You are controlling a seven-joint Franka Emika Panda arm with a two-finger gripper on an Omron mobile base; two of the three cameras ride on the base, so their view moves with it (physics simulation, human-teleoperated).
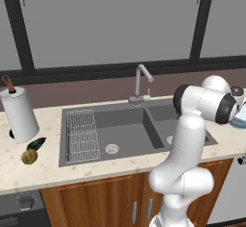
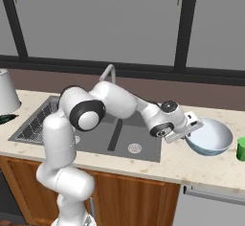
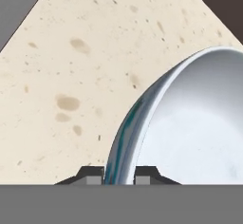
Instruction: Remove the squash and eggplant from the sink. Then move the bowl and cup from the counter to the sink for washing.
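The bowl (image 2: pixel 209 137), at centre right of the right base view on the counter (image 2: pixel 191 165) beside the sink (image 2: pixel 119 139), is being pinched at its near-left rim by the nearly closed gripper (image 3: pixel 119 175), one fingertip on each side of the wall.

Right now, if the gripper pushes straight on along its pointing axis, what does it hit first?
The bowl: the gripper already straddles its rim, one fingertip outside the wall and the other inside. Pushing further would probably drive the rim deeper between them, then toward the counter; depth unclear.
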